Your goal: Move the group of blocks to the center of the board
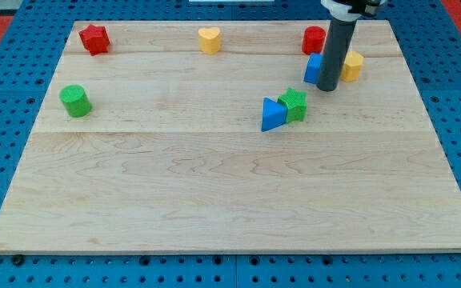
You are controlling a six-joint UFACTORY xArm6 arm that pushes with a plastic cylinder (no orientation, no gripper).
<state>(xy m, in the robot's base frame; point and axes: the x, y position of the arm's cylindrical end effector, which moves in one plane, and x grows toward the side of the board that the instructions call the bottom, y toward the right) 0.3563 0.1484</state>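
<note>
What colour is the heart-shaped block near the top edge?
Yellow; the heart block shows clearly in the camera view.

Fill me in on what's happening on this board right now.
My tip sits near the view's top right, between a blue block and a yellow block, with a red cylinder just above them. A blue triangle and green star touch each other just below and to the left, nearer the board's middle. A red star, yellow heart and green cylinder lie apart, toward the left and top. The group is not centred yet.
</note>
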